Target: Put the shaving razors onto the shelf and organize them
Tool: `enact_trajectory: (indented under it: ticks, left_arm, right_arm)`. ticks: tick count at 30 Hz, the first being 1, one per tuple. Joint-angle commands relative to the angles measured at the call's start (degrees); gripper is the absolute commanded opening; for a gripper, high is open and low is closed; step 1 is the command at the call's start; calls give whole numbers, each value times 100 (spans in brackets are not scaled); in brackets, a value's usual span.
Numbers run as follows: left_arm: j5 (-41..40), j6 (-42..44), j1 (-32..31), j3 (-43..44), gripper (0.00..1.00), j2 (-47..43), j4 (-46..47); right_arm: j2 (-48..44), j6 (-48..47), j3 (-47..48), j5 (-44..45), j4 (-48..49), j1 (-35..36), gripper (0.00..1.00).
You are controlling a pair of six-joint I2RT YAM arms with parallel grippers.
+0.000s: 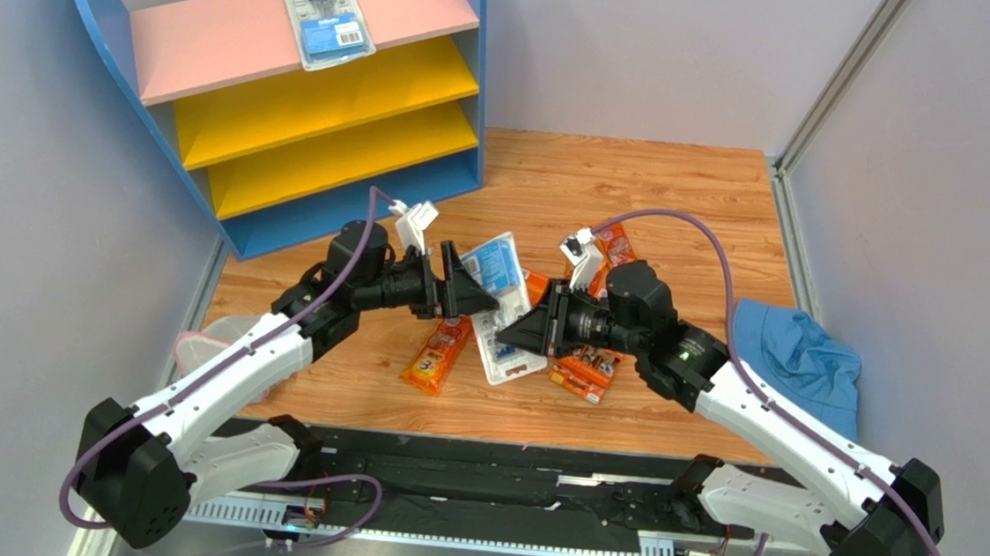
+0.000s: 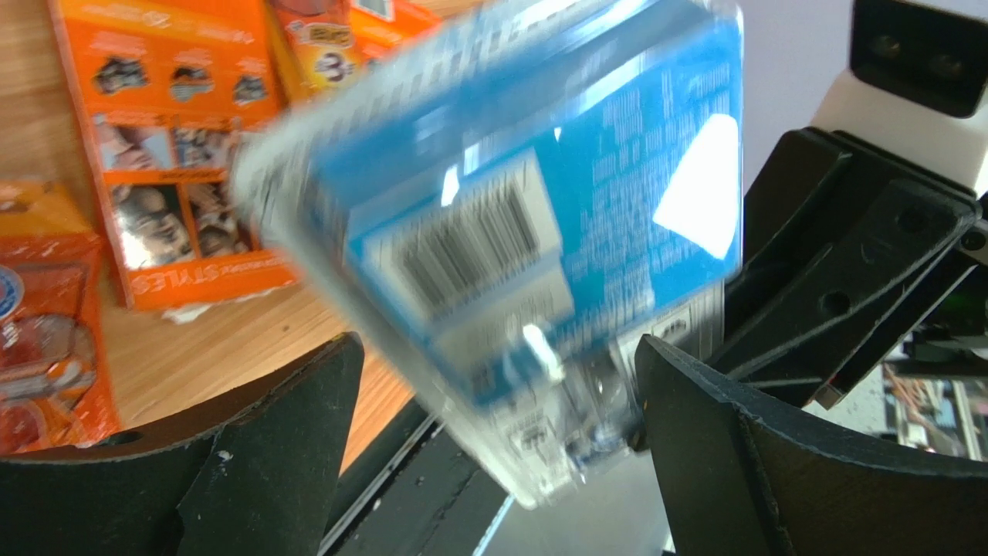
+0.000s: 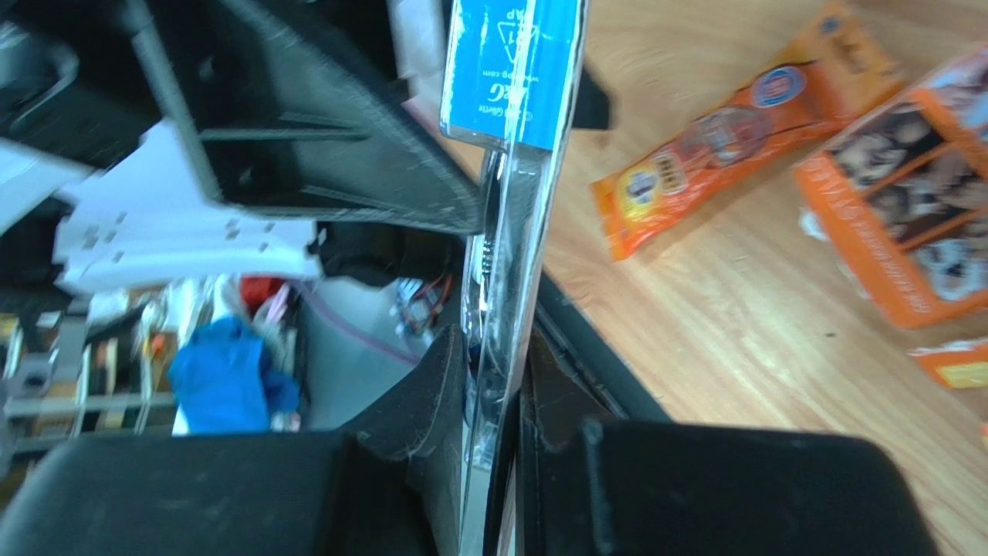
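1. Shaving razors are spread over several spots. We see one blister pack (image 1: pixel 499 265) (image 2: pixel 522 209) held up off the table (image 1: pixel 679 200), between the two grippers at mid-table.
2. The right gripper (image 1: pixel 530 323) (image 3: pixel 496 359) is clenched on that pack. In its wrist view the pack stands edge-on, pinched at its lower edge between the black fingers (image 3: pixel 429 394).
3. The left gripper (image 1: pixel 460 289) (image 2: pixel 499 348) is released. In its wrist view the two fingers (image 2: pixel 278 463) are spread wide, with the pack's blue, barcoded back between them. There is a clear gap on one side. We cannot tell whether the other finger touches the pack's edge.
4. A second blister pack (image 1: pixel 328 24) lies flat and a little askew on the pink top board of the shelf (image 1: pixel 346 213), which stands at the table's far left corner.
5. On the wood below the grippers lies a small orange bag (image 1: pixel 439 353). An orange card (image 1: pixel 586 368) lies on the held pack's other side.
6. Another orange card (image 1: pixel 616 245) lies beyond the right gripper.
7. A blue cloth (image 1: pixel 793 355) sits crumpled at the table's right edge, well apart from the packs.
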Motion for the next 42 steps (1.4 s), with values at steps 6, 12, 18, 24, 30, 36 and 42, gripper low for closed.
enact_trajectory:
  ticks: [6, 12, 18, 24, 30, 36, 42]
  left_arm:
    - [925, -158, -13, -430, 90, -147, 1968]
    - [846, -290, -13, -729, 16, -560, 2320]
    - [767, -185, -13, -598, 0, -657, 1987]
    - [679, -45, -5, -282, 2, -570, 1705]
    - [802, 175, -5, -114, 74, -560, 1372]
    - [248, 141, -13, -430, 89, -1166, 887]
    - [204, -554, -13, -1098, 89, -1563, 1792]
  right_arm:
    - [94, -352, 441, -1932, 448, -25, 0]
    - [252, -555, 503, -2092, 105, -25, 5]
    - [357, -406, 406, -1740, 61, -25, 32]
    - [174, -212, 204, -1433, 446, -25, 41]
    - [-38, -28, 195, -889, 676, -42, 1]
    - [-292, 289, 134, 129, 939, -95, 0]
    - [-346, 753, -86, 432, 1719, -262, 0]
